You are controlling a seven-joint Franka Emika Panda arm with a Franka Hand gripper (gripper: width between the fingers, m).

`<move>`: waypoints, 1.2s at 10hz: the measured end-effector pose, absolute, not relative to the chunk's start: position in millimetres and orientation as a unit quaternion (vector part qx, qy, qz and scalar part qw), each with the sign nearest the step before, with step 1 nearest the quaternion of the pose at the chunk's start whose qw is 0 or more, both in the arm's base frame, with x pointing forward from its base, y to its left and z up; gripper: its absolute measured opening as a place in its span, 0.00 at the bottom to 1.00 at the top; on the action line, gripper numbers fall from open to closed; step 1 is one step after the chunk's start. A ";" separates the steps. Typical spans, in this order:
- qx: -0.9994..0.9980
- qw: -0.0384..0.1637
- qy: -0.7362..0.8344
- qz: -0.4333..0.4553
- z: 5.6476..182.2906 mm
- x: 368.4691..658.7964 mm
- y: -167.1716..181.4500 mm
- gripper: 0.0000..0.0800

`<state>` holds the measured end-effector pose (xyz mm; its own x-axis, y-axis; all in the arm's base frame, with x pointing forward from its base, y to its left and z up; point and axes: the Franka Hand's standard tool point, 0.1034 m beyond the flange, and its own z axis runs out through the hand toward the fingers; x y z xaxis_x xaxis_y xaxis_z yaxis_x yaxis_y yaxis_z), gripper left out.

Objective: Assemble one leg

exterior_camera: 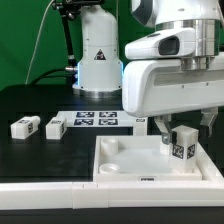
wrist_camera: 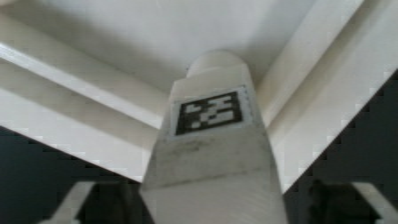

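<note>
gripper: our gripper (exterior_camera: 183, 132) sits over the tray's back right corner in the exterior view, jaws open around the leg (exterior_camera: 182, 144), looks upright from here

leg: standing unheld in the tray (exterior_camera: 125, 165) near that corner. In the wrist view the leg (wrist_camera: 210, 125) points at where the tray (wrist_camera: 80, 85) walls meet, so we'd guess we're mid-insertion

spares: two more legs (exterior_camera: 25, 127) (exterior_camera: 56, 128) lie toward the table's left edge, well apart from the tray

board: marker board (exterior_camera: 95, 120) behind the tray, out of the way

risk 1: if the leg is off the socket, pushing down could jam it on the rim or shove the tray

risk 2: slip in the jaws would tilt it, and it'd bind

unknown: we can't see the socket itself, so alignment is a guess
</note>
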<state>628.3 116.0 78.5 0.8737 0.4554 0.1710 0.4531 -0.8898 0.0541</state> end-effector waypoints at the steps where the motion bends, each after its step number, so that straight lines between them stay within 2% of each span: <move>1: 0.968 0.006 0.235 0.090 78.5 628.3 115.9 0.46; 2: 0.969 0.006 0.231 0.090 78.7 628.4 116.2 0.46; 3: 0.972 0.004 0.216 0.090 78.6 628.4 116.2 0.36; 5: 0.973 0.004 0.213 0.090 78.6 628.4 116.0 0.36; 6: 0.990 -0.015 0.109 0.091 78.1 627.9 115.4 0.36; 8: 0.993 -0.037 -0.050 0.097 78.4 626.9 116.0 0.36; 10: 0.980 -0.053 -0.164 0.095 78.6 626.5 113.6 0.36; 12: 0.963 -0.059 -0.248 0.090 78.5 626.4 112.8 0.36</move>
<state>626.4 112.8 78.5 0.8606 -0.4882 0.1446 -0.4670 -0.8700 -0.1583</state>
